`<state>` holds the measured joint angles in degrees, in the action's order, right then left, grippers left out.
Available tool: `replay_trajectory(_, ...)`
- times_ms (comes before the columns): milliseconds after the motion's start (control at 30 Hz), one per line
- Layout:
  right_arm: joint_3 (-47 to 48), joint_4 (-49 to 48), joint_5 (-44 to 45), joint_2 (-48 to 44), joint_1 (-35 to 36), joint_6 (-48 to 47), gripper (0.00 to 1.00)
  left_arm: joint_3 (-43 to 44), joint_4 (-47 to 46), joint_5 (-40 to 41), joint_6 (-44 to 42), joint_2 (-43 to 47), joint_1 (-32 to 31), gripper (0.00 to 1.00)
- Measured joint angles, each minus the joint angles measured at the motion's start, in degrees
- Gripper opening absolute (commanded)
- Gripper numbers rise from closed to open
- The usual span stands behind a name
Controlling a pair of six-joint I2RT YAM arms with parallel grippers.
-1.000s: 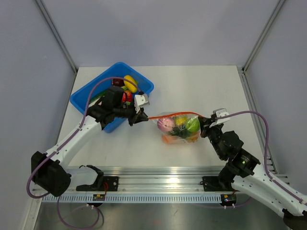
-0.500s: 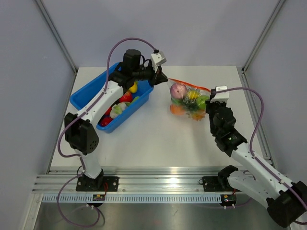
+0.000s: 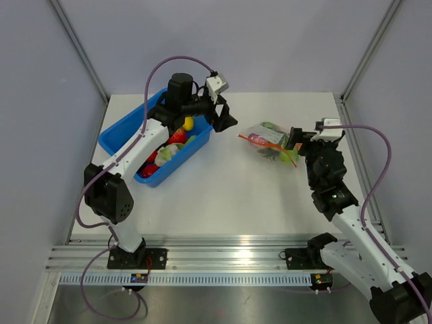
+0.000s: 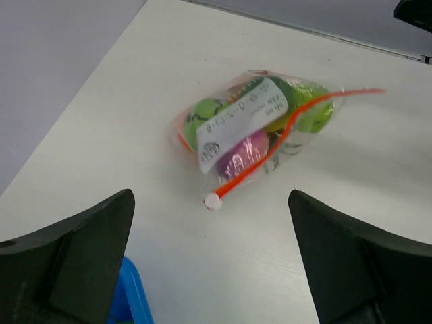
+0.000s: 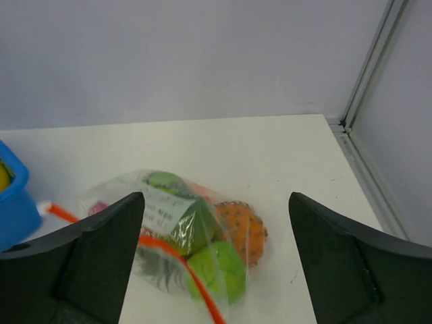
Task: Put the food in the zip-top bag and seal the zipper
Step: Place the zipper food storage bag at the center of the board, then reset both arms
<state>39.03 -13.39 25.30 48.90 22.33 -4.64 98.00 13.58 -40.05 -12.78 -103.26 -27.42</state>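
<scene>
The zip-top bag (image 3: 268,142) is falling loose above the table at the back right, touched by neither gripper. Its white label (image 4: 237,121) faces up. The zipper (image 4: 283,135) runs across it as one thin orange-red line. Food shows inside: a green apple (image 5: 217,268), an orange (image 5: 241,229) and a purple piece (image 4: 241,150). More food (image 3: 177,137) sits in the blue bin. My left gripper (image 3: 227,116) hangs open, above and to the left of the bag. My right gripper (image 3: 297,140) is open beside the bag's right end.
The blue bin (image 3: 121,132) stands at the back left under my left arm, its corner (image 5: 15,202) also in the right wrist view. The side wall and its metal post (image 5: 371,61) rise close behind the bag on the right.
Both grippers have opened and let go of the zipper's ends. The bag is dropping towards the table. My left gripper has come up near the bin's far corner.
</scene>
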Motion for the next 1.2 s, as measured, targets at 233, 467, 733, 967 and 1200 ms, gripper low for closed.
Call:
replay_trajectory(233, 4.9, 14.3, -0.1, -5.4, 0.0, 8.1, 0.99, -11.4, 0.5, 7.4, 0.5, 19.7, 0.0, 0.99)
replay_trajectory(467, 21.1, 34.5, -0.9, 3.0, 0.0, 15.2, 1.00, -22.7, 1.0, 21.7, 9.2, 38.6, 0.0, 0.99)
replay_trajectory(733, 28.8, 55.2, 4.2, 15.0, 0.0, 26.5, 0.99, -33.7, 9.4, 37.7, 19.1, 46.2, 0.0, 0.99)
replay_trajectory(967, 26.1, 60.6, 5.8, 14.1, 0.0, 31.4, 1.00, -45.4, 14.7, 43.3, 24.0, 55.7, 0.0, 0.99)
replay_trajectory(1200, 19.4, 60.8, 8.9, 7.7, 0.0, 35.6, 1.00, -48.2, 17.5, 47.5, 25.3, 58.9, 0.0, 0.99)
